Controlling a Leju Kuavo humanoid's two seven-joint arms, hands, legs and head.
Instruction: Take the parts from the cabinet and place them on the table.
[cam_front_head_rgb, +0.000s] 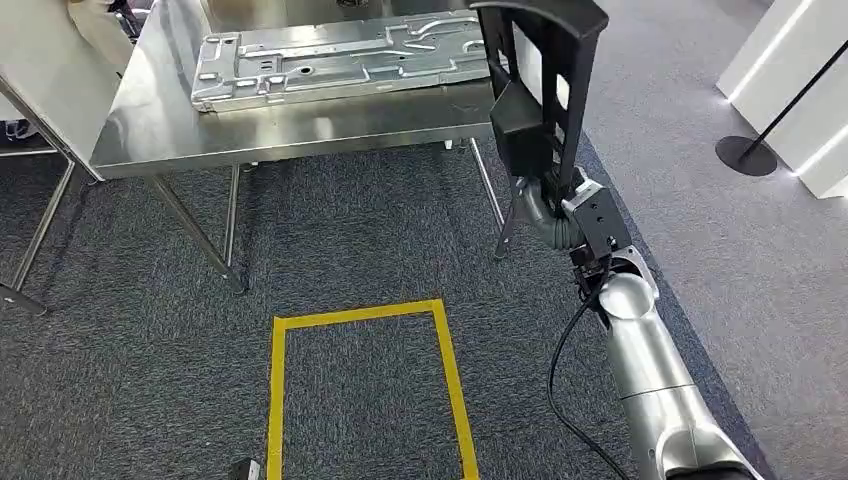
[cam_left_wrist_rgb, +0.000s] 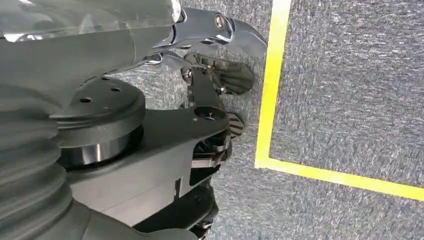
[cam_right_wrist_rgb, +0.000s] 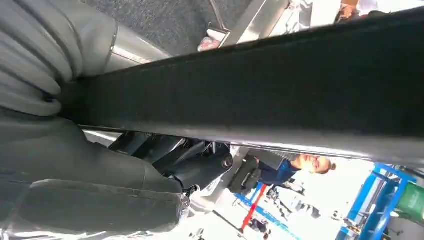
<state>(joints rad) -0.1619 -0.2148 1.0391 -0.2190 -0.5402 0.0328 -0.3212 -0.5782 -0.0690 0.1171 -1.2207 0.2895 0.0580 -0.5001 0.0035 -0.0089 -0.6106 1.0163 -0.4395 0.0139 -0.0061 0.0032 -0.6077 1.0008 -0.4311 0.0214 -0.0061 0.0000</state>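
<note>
My right hand (cam_front_head_rgb: 547, 207) grips the lower end of a tall black frame-shaped part (cam_front_head_rgb: 541, 70) and holds it upright beside the steel table's (cam_front_head_rgb: 150, 125) near right corner. Seen from the right wrist, that black part (cam_right_wrist_rgb: 280, 75) is a broad dark bar lying across my right hand (cam_right_wrist_rgb: 100, 165). A long stamped silver metal part (cam_front_head_rgb: 340, 60) lies flat on the table top. My left hand (cam_left_wrist_rgb: 210, 100) hangs over the grey carpet with nothing in it, fingers apart.
A yellow tape rectangle (cam_front_head_rgb: 360, 320) marks the carpet in front of the table. A second table (cam_front_head_rgb: 40, 60) stands at the left. A black stanchion base (cam_front_head_rgb: 745, 155) and white panels (cam_front_head_rgb: 800, 80) stand at the right. A person (cam_right_wrist_rgb: 280, 170) is behind the part.
</note>
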